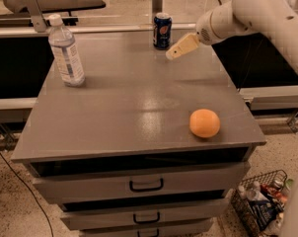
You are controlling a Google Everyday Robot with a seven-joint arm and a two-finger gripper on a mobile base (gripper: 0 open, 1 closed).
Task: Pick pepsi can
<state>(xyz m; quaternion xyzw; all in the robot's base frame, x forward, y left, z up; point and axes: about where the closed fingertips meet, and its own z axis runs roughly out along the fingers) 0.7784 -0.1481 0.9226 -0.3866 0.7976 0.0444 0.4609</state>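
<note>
The pepsi can (162, 30) is small and dark blue with a silver rim and a round logo. It stands upright near the far edge of the grey cabinet top (134, 98). My gripper (172, 54), with tan fingers on a white arm, reaches in from the upper right. It hangs just right of the can and a little nearer to me, apart from it and holding nothing.
A clear water bottle (65, 51) with a white cap stands at the far left of the top. An orange (204, 123) lies near the front right edge. Drawers sit below the top. A wire basket (261, 204) of items stands on the floor at right.
</note>
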